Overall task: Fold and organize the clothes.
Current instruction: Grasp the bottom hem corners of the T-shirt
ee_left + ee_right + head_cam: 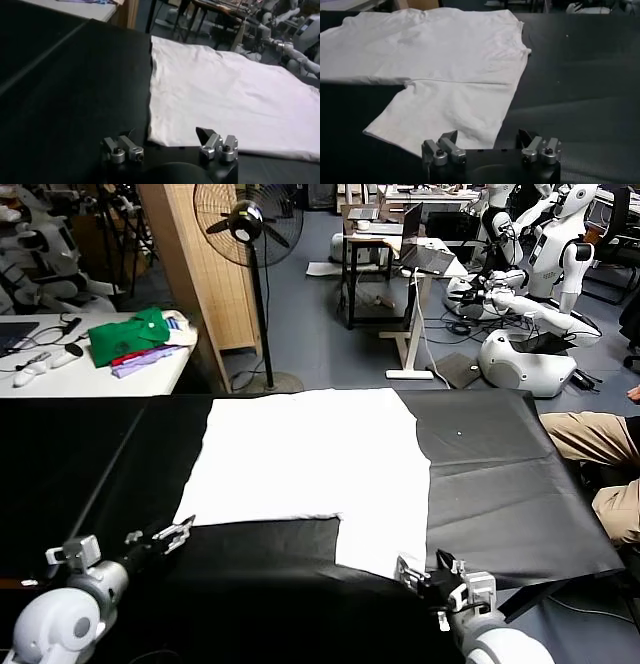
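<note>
Fingers (212, 142) wide apart on both grippers, holding nothing; white T-shirt (310, 459) flat on table (500, 484).

My table (500, 484), black-covered, spans view before me. White T-shirt (310, 459) lies flat directly on it, centre to far edge, one sleeve reaching near edge toward my right.

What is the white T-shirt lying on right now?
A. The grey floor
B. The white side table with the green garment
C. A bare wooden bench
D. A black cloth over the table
D: the T-shirt lies spread flat on the black cloth in front of the robot, and neither open gripper, left or right, is holding it.
</note>
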